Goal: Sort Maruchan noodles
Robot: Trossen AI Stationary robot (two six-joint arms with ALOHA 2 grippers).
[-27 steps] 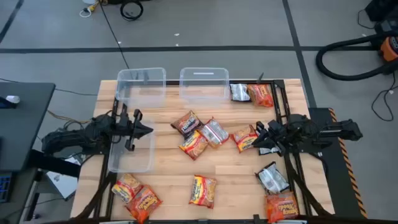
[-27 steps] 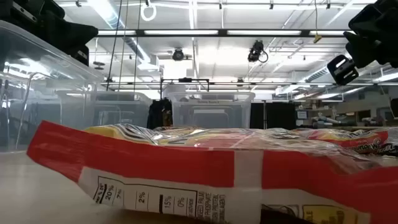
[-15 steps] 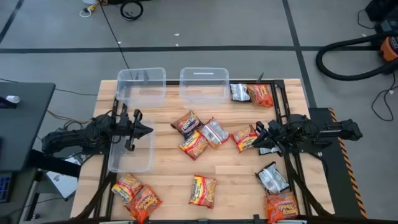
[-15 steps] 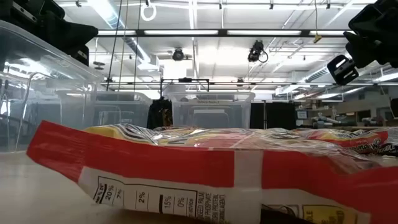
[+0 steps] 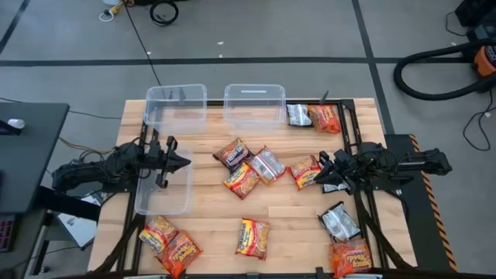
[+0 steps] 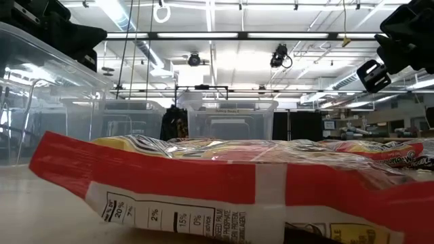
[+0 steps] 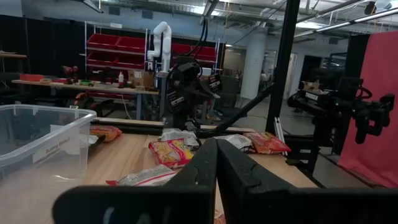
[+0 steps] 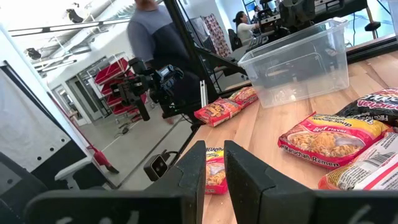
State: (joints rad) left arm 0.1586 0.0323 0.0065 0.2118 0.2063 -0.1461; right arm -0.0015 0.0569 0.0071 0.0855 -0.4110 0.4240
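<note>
My left gripper (image 5: 184, 162) is clenched with nothing between its fingers, which meet in the left wrist view, and it hangs over the near clear bin (image 5: 163, 196) on the table's left side. My right gripper (image 5: 317, 172) hangs at the right side, its fingers (image 8: 194, 163) standing slightly apart with nothing in them, right at the edge of a yellow-and-red packet (image 5: 304, 170). From there the Maruchan noodles (image 5: 243, 179) spread loose over the wooden table (image 5: 209, 217): a cluster at the centre, one yellow-and-red packet (image 5: 253, 236) toward the front, two by the front left corner, a silver-black packet (image 5: 339, 222) and an orange one front right, two more at the far right beside another clear bin (image 5: 254, 105).
</note>
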